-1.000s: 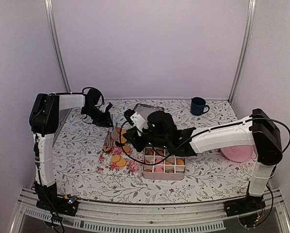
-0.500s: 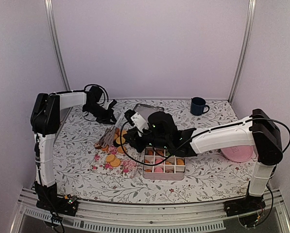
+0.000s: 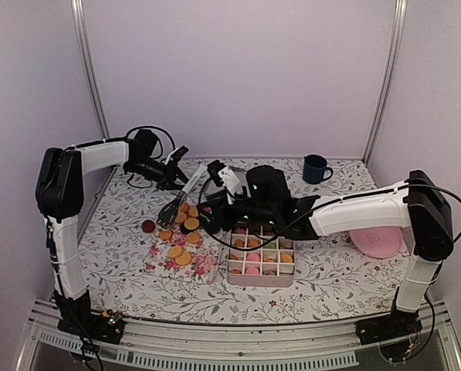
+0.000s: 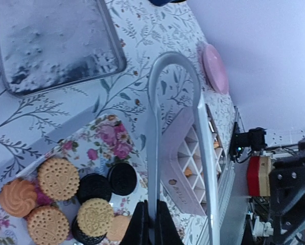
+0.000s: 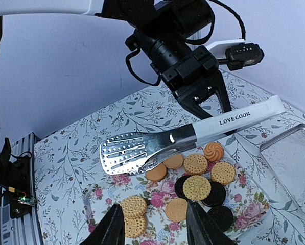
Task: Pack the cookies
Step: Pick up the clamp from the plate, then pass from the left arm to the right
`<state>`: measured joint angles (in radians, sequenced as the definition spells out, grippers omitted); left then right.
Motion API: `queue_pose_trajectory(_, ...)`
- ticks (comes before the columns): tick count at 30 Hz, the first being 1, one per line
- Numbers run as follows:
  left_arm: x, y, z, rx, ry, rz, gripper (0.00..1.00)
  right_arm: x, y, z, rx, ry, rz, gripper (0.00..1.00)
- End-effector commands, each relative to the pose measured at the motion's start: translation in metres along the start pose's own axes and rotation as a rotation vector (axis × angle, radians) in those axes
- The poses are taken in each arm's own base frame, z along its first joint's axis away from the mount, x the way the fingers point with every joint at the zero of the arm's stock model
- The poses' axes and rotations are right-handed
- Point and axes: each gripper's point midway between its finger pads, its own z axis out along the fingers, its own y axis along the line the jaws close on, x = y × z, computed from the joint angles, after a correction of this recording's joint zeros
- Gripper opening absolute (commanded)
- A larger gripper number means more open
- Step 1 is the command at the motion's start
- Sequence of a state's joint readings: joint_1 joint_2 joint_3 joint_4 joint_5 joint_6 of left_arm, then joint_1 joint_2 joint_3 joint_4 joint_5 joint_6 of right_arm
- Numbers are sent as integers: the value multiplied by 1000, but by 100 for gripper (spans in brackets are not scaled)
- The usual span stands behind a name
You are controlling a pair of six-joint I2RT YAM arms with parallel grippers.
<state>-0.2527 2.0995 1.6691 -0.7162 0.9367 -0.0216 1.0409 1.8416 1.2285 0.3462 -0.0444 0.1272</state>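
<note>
Clamping white handle of tongs, left gripper has jaws shut on it; perforated metal tips hang over cookies. Cookies heaped on floral mat left of worktop centre, golden and dark mixed. More cookies sit in compartments of white box just right of mat, toward near edge. One dark cookie lies alone left of mat. Right gripper over mat, jaws apart, nothing between. Pink plate near right edge; blue mug toward far right corner.

Tongs now in left pincer
</note>
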Motion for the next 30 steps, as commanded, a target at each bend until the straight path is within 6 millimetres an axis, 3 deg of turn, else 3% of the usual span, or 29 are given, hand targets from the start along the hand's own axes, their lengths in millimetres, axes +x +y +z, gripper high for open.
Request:
queue_pose_trajectory(1,-3,-66,-12,243,-30,125,0,-15,-4,-13,-36,-41,64,46)
queue_pose_trajectory(6,-3,-108,-30,352,-37,230,0,-32,-2,-17,-122,-99,123,51)
queue_pose_trajectory(12,14,-146,-47,422,-43,355,0,-46,0,-16,-210,-147,169,54)
queue_pose_trajectory(14,20,-155,-51,445,-43,374,0,-66,1,-16,-237,-191,175,54)
queue_pose_trajectory(22,43,-174,-52,468,-13,425,0,-85,-9,-12,-229,-270,228,47)
queue_pose_trajectory(30,53,-187,-46,493,12,444,0,-97,-15,-5,-210,-330,267,38)
